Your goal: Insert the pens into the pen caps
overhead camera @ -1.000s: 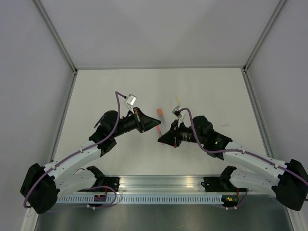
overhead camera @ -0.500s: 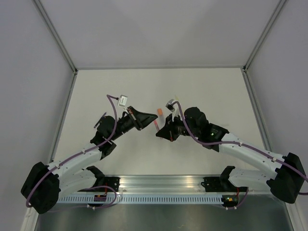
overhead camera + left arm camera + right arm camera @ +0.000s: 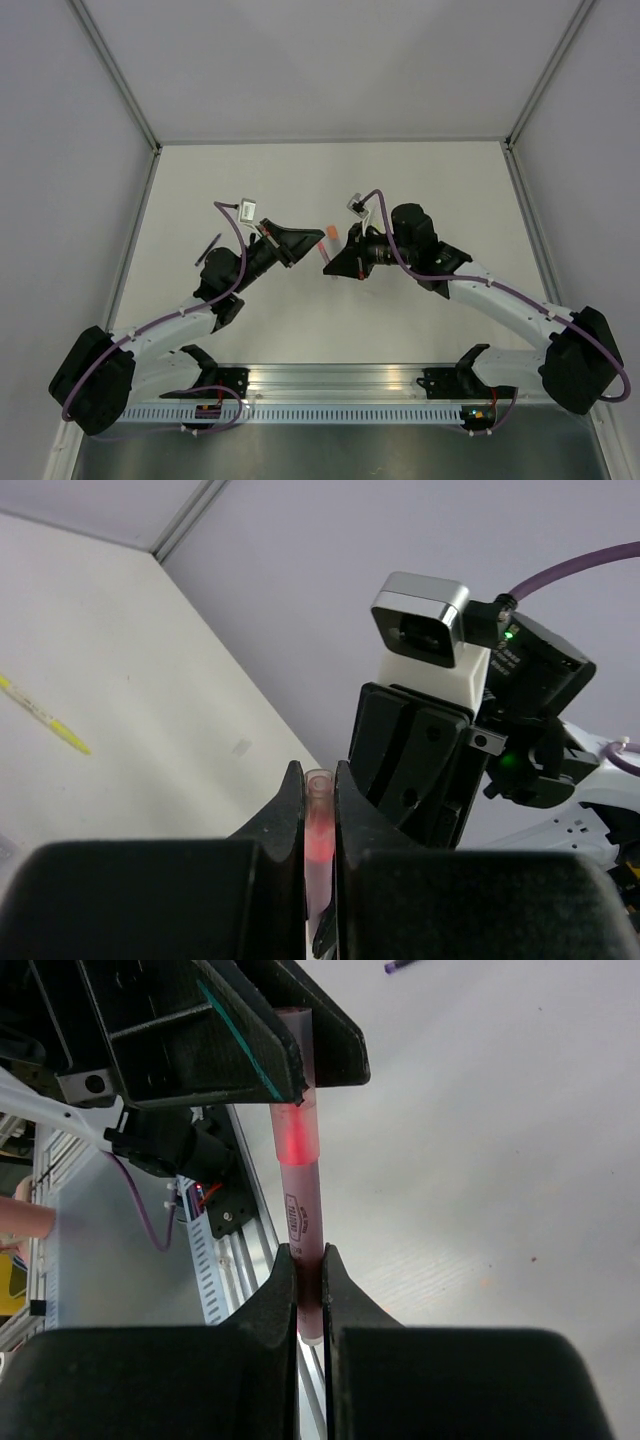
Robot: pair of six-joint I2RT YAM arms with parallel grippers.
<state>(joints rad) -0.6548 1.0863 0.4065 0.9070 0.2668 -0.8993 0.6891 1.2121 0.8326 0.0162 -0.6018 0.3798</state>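
The left pincer (image 3: 318, 776) grips a short pinkish plastic cap (image 3: 318, 840); the right pincer (image 3: 305, 1256) grips a thin pinkish pen (image 3: 300, 1200), maybe joined.

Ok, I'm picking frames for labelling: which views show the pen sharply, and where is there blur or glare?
Right wrist: pink pen sharp, print visible, red glow in the cap; right gripper dark, soft. Left wrist: left gripper blurred, near black; cap glows red. Top external: even light, no glare, pen tiny.
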